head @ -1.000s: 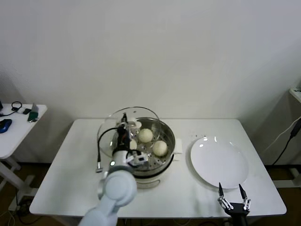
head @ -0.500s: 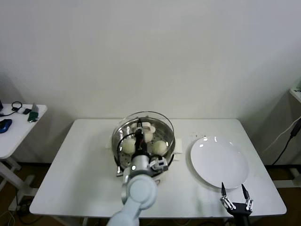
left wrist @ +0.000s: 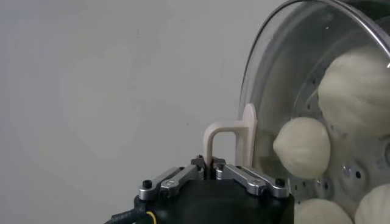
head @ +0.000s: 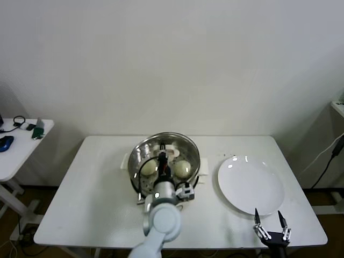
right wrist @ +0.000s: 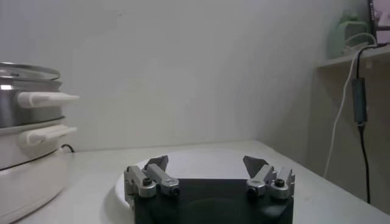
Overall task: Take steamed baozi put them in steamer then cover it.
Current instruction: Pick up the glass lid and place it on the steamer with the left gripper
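Left gripper (left wrist: 211, 172) clamped on cover (head: 164, 153) handle (left wrist: 231, 141), cover seated directly below on steamer (head: 132, 161), baozi (left wrist: 303, 147) inside. Right gripper (head: 272, 223) wide open, empty, beside plate (head: 250, 185).

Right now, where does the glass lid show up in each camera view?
Head view: the lid sits over the steamer, table centre, left gripper shut on its handle.
Left wrist view: lid at right, buns behind the glass.
Right wrist view: only its rim, far left.
Shared landmark: the steamer.
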Controlling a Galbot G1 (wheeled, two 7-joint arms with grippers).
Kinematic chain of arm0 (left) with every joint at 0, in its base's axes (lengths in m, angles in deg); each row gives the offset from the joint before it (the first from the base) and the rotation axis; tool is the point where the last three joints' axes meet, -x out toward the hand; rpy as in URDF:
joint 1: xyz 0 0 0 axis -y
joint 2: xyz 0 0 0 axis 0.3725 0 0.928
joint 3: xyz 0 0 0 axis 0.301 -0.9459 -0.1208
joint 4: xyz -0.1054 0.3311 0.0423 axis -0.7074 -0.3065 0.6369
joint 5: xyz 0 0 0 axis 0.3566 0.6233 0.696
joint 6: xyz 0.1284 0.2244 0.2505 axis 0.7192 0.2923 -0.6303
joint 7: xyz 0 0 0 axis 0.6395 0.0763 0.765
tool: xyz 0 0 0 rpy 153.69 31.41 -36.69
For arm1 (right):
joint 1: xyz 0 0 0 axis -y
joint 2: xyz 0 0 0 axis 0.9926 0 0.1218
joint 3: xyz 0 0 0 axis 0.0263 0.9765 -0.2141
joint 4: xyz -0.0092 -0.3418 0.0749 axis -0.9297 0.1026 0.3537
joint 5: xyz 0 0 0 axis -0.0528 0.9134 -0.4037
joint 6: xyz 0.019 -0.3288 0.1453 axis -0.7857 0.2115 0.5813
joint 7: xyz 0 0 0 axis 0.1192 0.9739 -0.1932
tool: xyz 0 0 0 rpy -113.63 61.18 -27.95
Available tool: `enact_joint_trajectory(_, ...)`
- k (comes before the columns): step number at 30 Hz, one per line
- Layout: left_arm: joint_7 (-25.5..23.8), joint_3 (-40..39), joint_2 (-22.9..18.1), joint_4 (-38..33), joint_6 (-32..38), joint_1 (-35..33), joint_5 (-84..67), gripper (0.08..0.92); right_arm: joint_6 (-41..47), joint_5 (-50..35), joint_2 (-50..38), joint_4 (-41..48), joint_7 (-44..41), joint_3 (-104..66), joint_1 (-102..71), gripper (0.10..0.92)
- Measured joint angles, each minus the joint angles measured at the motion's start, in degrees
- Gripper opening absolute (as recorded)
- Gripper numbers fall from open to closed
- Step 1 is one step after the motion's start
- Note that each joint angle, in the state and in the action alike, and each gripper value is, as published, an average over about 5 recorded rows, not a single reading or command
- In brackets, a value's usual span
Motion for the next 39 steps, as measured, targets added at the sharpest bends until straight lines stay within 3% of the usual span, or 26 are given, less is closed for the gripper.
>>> enact_joint_trajectory(28, 0.5, 0.2, 3.3, -0.6, 1.5, -1.0, -0.9, 0.148, -0.4, 0.3, 0.6, 0.2, 0.0, -0.6, 0.1, 0.823)
enact_joint_trajectory(31, 0.5, 0.2, 3.5, -0.9, 1.5, -1.1, -1.2, 0.191, -0.4, 0.3, 0.6, 0.2, -0.1, -0.6, 0.0, 0.823)
enact_joint_trajectory(39, -0.1, -0.4, 4.7, -2.5, 1.0, -1.0, -2.6, 0.419, 0.0, 0.3, 0.6, 0.0, -0.2, -0.5, 0.1, 0.823)
